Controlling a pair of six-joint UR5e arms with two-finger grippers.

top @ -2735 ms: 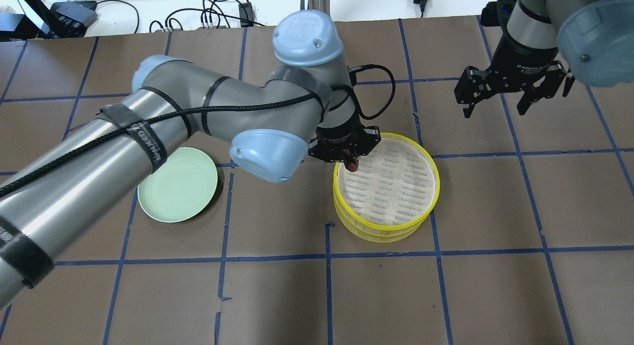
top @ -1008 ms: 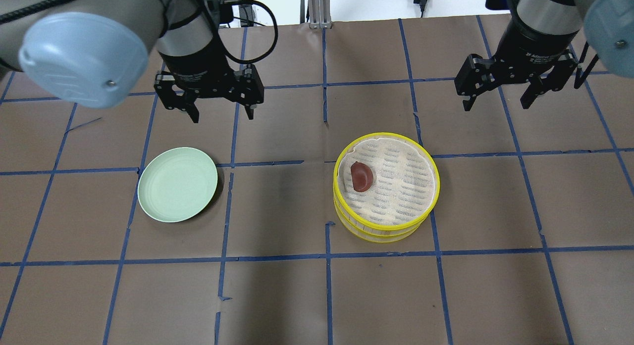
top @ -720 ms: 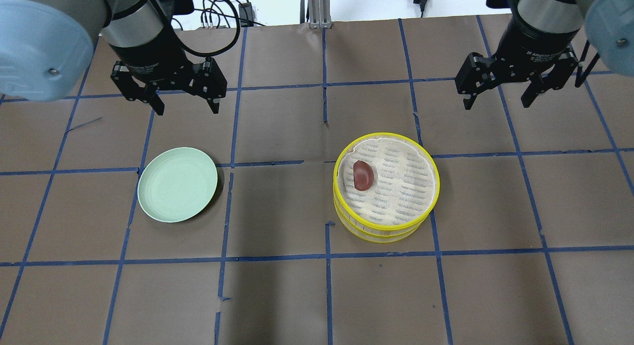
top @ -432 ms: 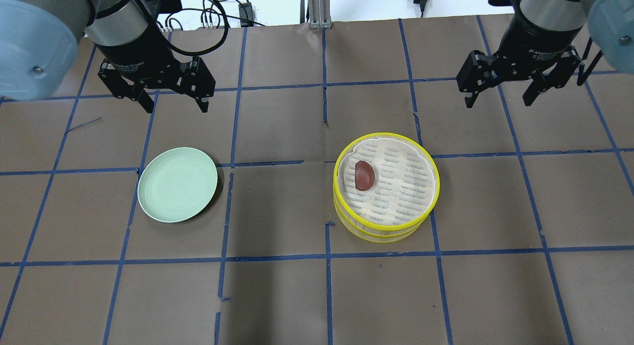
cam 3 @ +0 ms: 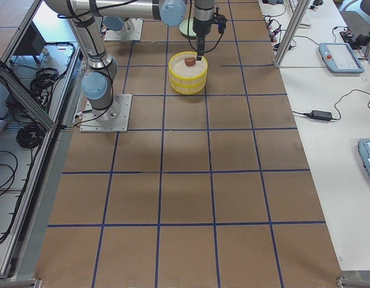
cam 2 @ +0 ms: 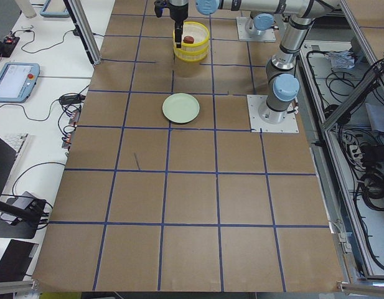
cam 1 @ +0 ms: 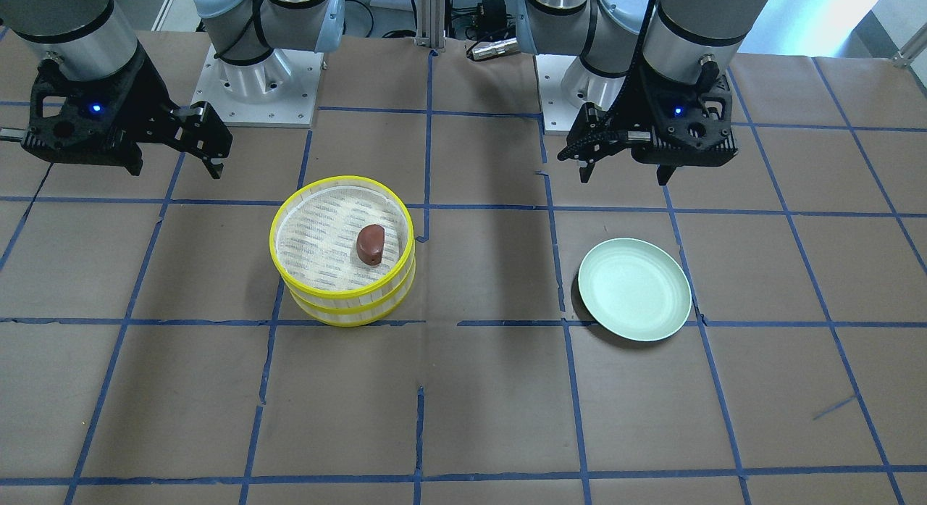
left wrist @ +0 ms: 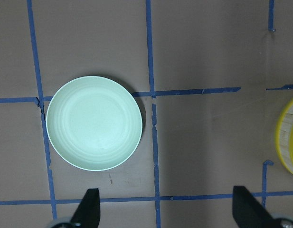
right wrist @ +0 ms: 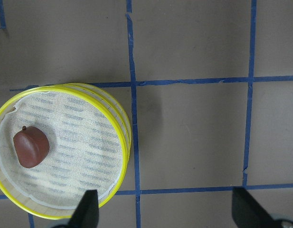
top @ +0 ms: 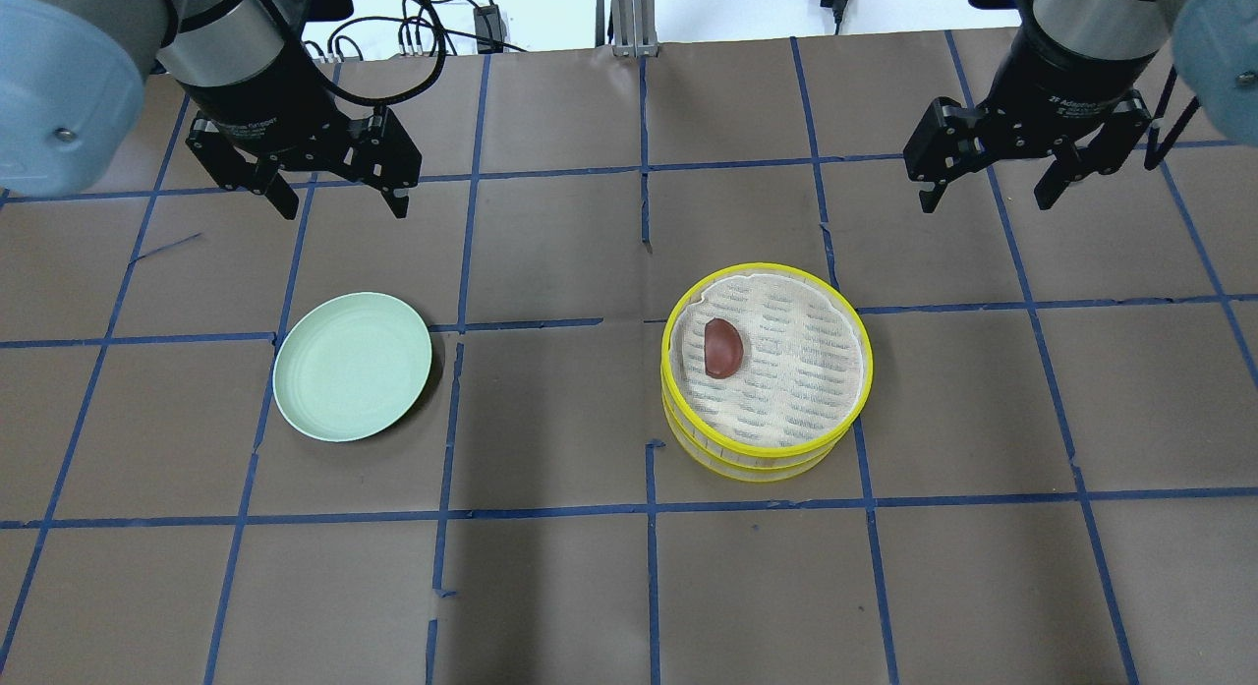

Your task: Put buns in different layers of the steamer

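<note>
The two steamer layers [top: 865, 371] stand stacked right of the table's centre, with yellow rims and a whitish slatted base. The reddish-brown bun [top: 722, 348] lies alone on the top layer's base, towards its left side; it also shows in the front view [cam 1: 370, 244] and the right wrist view [right wrist: 31, 147]. The white bun shows in no view. My left gripper [top: 339, 201] is open and empty, raised beyond the pale green plate [top: 352, 366]. My right gripper [top: 983, 196] is open and empty, raised beyond and right of the steamer.
The green plate [cam 1: 634, 288] is empty and lies on brown paper with a blue tape grid. In the left wrist view the plate [left wrist: 94, 123] lies at the left and the steamer's rim [left wrist: 281, 142] at the right edge. Cables lie beyond the table's far edge.
The left gripper let go of the brown bun on the top layer, then rose and moved left to a spot beyond the plate. The right gripper has barely moved.
</note>
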